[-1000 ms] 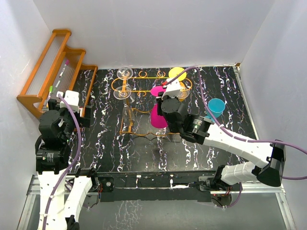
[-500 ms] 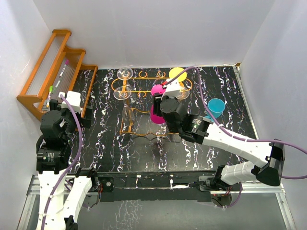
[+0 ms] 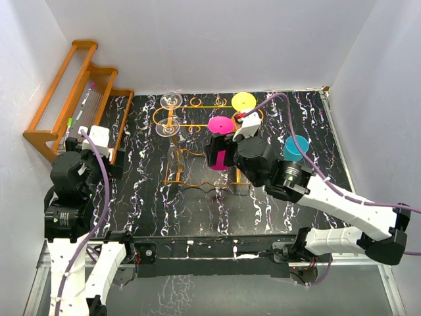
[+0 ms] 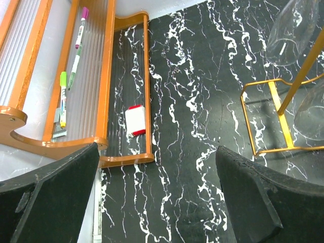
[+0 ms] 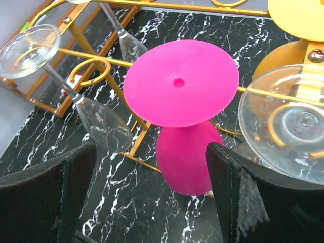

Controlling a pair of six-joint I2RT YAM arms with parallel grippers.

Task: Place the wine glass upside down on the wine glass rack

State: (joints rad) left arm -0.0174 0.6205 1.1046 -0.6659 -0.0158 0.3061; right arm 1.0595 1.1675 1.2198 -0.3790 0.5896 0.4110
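A pink wine glass (image 3: pixel 221 124) hangs upside down in the orange-gold wine glass rack (image 3: pixel 197 107), foot on top and bowl (image 5: pixel 185 162) below the frame. In the right wrist view its flat foot (image 5: pixel 180 83) rests across a gold bar (image 5: pixel 91 54). My right gripper (image 3: pixel 217 155) is open just in front of the glass. Its fingers (image 5: pixel 76 177) stand wide on either side of the bowl without touching it, the gripper (image 5: pixel 151 152) holding nothing. My left gripper (image 4: pixel 157 152) hangs open and empty over the marble table, left of the rack's leg (image 4: pixel 283 126).
Two clear glasses (image 3: pixel 172 100) (image 3: pixel 167 127) and a yellow one (image 3: pixel 243 101) also hang in the rack, with another clear foot (image 5: pixel 298 121) beside the pink glass. A teal cup (image 3: pixel 296 146) stands at the right. A brown wooden stepped rack (image 3: pixel 72 99) holds markers and an eraser (image 4: pixel 135 120).
My right gripper has opened off the pink glass and drawn back toward the near right. The glass stays hanging in the rack. The left arm has barely moved.
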